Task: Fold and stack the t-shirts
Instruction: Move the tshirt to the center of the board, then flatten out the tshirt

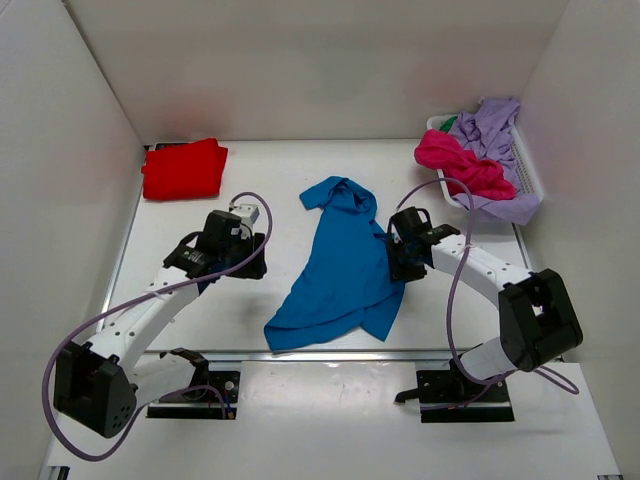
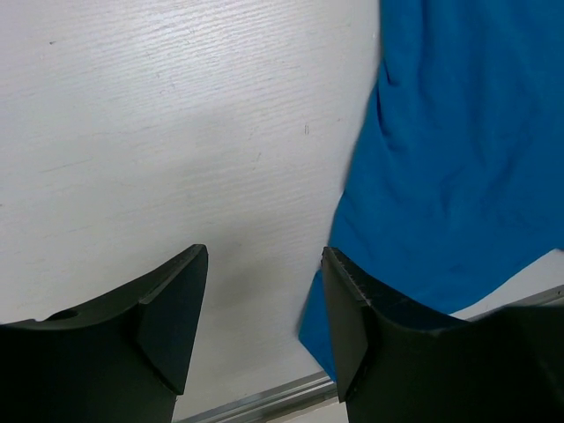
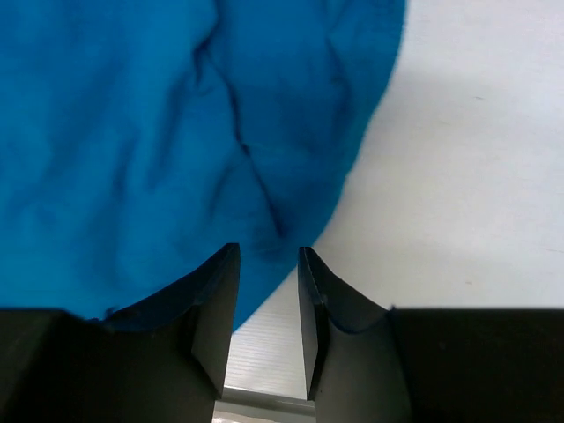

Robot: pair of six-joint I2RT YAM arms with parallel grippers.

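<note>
**On the white counter: four shirts, one basket, two arms**

On the middle of the counter (image 1: 270, 170) lies one blue t-shirt (image 1: 340, 265). It is spread out long and a bit crumpled, with its top end bunched up at the far side.

Far off to the left of the blue t-shirt, near the back wall, sits one red t-shirt (image 1: 183, 168), folded into a neat flat block.

Far off to the right of the blue t-shirt stands one white basket (image 1: 528, 170). Two more shirts are piled in it, one pink t-shirt (image 1: 455, 160) and one lilac t-shirt (image 1: 495, 125). Both hang over the rim. A tiny bit of green cloth peeks out behind the pink one.

One arm is on each side of the blue t-shirt. The left gripper (image 2: 264, 251) hangs just left of the shirt, about halfway along it. Its jaws are spread wide and bare counter and a bit of the blue shirt show between them.

The right gripper (image 3: 269, 248) is at the shirt's right edge. Its jaws are close together with a thin gap. The blue edge reaches their tips, but I cannot tell if they are pinching it.
</note>
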